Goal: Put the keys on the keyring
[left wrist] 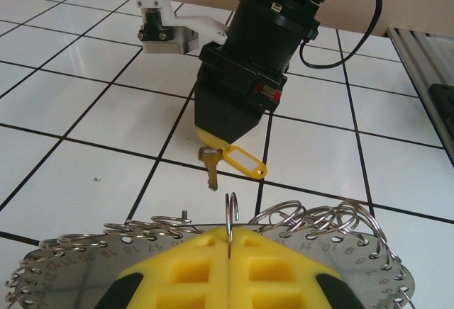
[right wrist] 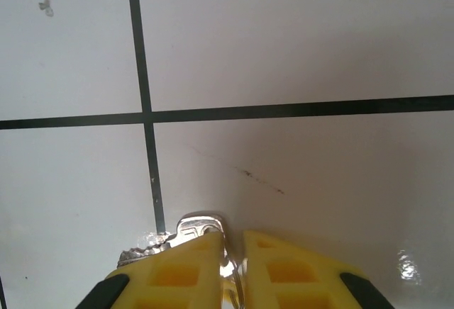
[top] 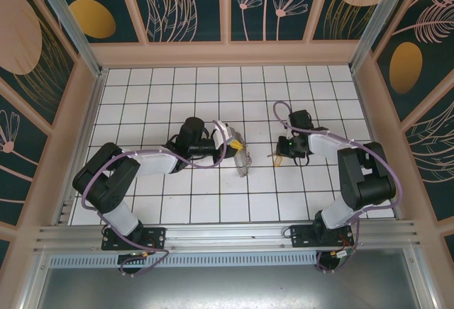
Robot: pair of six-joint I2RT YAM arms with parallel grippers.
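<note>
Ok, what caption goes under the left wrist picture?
Left gripper pinches the keyring; a yellow-tagged key lies on the table at the right gripper's open fingertips.

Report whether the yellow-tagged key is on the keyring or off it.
Off. The key lies on the table at the right gripper's open fingertips, apart from the keyring clamped in the left gripper.

The floor [top: 213, 103] is white tile with dark grout, faintly glossy. The walls [top: 188, 4] are dark teal panels with pale flowers and gold ovals in beige frames. A metal rail [top: 227, 237] edges the near side.
</note>
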